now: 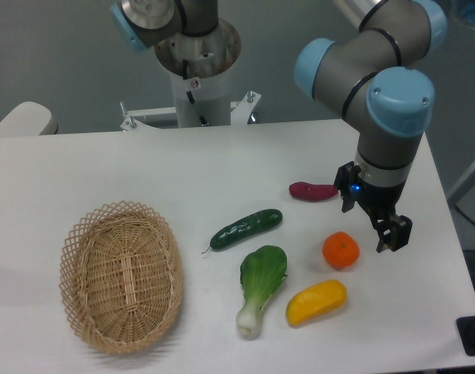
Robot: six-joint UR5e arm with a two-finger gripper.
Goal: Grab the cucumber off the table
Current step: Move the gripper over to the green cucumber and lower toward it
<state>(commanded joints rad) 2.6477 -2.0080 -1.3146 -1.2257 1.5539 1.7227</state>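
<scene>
your gripper (381,226) hangs right of the orange (341,250), nothing in it; i can't tell its opening. cucumber (246,228) lies mid-table (221,156), above the bok choy (260,287).

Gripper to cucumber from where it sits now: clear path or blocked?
Probably clear. The gripper hangs empty beside the orange; the cucumber lies alone on the table, nothing on top. The bok choy sits close below it.

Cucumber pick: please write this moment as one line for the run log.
cucumber: on table, untouched | claw: right of cucumber, near orange, holding nothing | grasp: not yet done
</scene>
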